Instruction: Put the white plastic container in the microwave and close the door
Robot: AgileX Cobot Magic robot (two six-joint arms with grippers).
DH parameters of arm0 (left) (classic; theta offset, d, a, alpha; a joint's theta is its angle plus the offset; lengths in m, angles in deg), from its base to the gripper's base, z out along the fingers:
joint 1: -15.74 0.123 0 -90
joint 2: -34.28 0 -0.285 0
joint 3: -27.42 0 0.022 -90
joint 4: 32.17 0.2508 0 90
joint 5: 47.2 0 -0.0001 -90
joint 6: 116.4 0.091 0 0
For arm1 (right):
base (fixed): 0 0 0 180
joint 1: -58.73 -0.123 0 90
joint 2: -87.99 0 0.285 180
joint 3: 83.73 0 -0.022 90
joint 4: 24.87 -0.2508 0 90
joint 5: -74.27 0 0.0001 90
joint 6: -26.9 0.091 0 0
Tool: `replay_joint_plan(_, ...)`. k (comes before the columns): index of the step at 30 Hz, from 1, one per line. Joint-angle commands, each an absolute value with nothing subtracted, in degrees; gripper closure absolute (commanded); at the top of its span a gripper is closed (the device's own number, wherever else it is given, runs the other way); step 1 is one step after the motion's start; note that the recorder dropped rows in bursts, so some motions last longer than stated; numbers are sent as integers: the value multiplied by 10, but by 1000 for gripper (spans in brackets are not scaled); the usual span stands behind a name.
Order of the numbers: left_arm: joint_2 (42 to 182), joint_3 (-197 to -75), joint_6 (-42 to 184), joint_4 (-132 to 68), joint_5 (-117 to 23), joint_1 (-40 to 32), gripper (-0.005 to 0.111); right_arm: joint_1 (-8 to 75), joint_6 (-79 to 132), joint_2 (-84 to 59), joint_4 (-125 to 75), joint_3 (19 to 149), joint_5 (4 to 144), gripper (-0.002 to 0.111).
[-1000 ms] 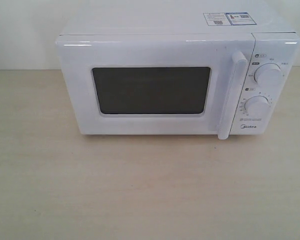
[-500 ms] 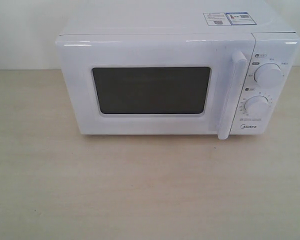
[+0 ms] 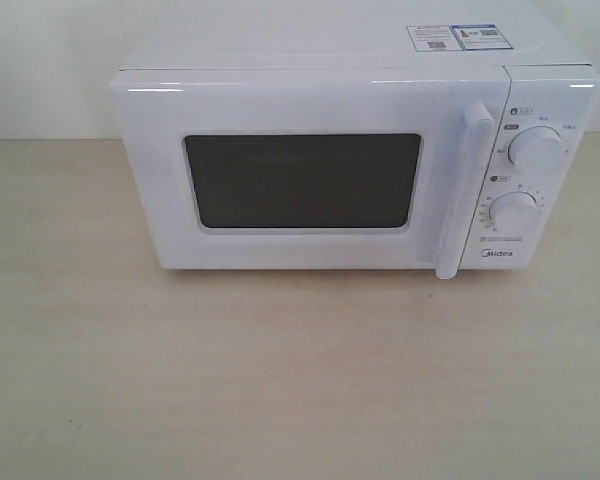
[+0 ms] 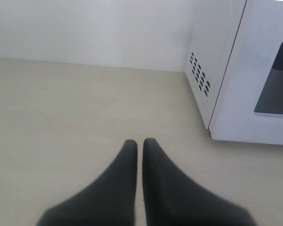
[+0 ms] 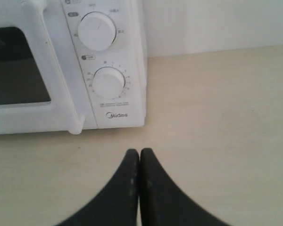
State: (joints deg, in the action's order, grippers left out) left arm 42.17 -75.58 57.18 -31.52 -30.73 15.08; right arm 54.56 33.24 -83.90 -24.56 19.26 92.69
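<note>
The microwave sits on the desk, its long axis running left to right in the exterior view and its front facing that camera. Its door is shut, and the dark window hides the inside. It has one bar handle, two knobs and two stickers (on top). The left hand and the right hand are both pinched closed and empty.

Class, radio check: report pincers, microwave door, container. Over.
Left pincer shut, empty; right pincer likewise. Microwave door closed. Container not in view. Nothing blocking.
</note>
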Motion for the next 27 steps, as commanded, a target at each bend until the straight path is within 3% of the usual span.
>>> replay_joint_plan(1,421,-754,567,-311,-305,153,102,538,324,-842,-240,191,943,108)
replay_joint_plan(5,421,-754,567,-311,-305,153,102,577,310,-842,-240,191,943,108)
replay_joint_plan(27,421,-754,567,-311,-305,153,102,576,310,-842,-243,191,943,108)
